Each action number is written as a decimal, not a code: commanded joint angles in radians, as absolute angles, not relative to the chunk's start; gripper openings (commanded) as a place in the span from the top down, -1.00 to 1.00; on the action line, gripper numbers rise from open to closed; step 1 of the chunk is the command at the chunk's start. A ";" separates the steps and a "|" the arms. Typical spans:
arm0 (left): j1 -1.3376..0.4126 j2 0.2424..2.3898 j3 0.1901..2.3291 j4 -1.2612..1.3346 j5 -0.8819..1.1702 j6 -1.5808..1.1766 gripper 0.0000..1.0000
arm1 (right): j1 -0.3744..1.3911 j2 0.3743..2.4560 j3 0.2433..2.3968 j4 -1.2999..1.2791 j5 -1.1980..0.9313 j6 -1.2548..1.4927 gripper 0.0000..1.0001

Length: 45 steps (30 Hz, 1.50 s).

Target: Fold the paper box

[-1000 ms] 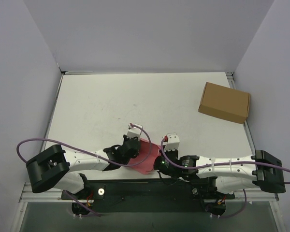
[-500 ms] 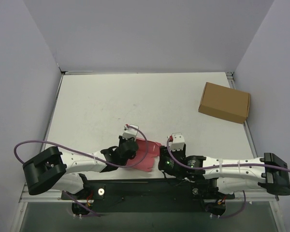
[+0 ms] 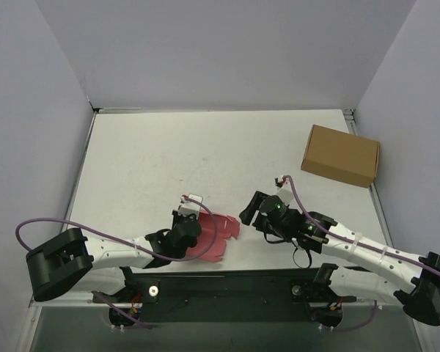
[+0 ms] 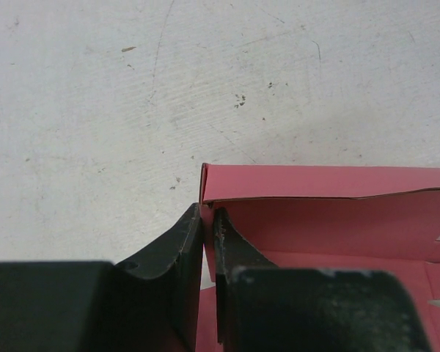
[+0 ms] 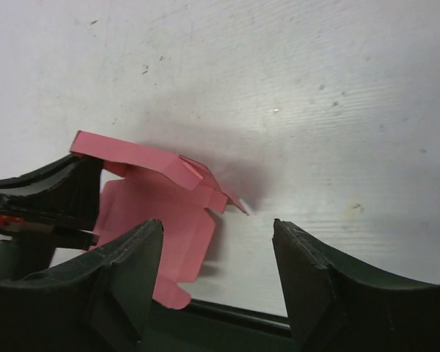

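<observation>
The paper box [image 3: 214, 233] is a pink-red card, partly folded, lying near the table's front edge with one flap raised. My left gripper [image 3: 191, 230] is at its left side. In the left wrist view the left gripper [image 4: 207, 214] is shut on an upright wall of the paper box [image 4: 330, 213], and the thin card shows between the black fingers [image 4: 182, 249]. My right gripper [image 3: 247, 212] stands open just right of the card, apart from it. In the right wrist view the paper box [image 5: 161, 198] lies ahead and to the left of the open right gripper [image 5: 217, 223], which holds nothing.
A larger brown cardboard box [image 3: 341, 155] sits at the table's [image 3: 169, 154] far right edge. A black rail [image 3: 227, 282] runs along the near edge just in front of the card. Grey walls [image 3: 51, 117] close in the left, back and right sides.
My right gripper has opened, let go of the card and drawn up and away from the near edge. The left gripper keeps its hold and has shifted slightly to the left.
</observation>
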<state>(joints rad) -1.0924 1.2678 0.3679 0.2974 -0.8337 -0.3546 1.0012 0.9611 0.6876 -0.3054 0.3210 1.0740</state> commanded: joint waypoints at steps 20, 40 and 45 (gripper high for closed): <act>-1.123 1.196 0.295 0.377 -0.934 -0.354 1.00 | 0.916 1.284 0.798 0.005 0.074 1.220 0.05; -1.123 1.190 0.287 0.377 -0.940 -0.362 1.00 | 0.923 1.404 0.836 -0.015 0.097 1.224 0.13; -1.123 1.187 0.285 0.379 -0.934 -0.364 1.00 | 0.917 1.422 0.835 0.038 0.069 1.247 0.13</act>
<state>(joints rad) -1.1187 1.2049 0.2916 0.3580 -0.9150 -0.3630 0.9226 1.4048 0.8074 -0.0200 0.0887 1.2137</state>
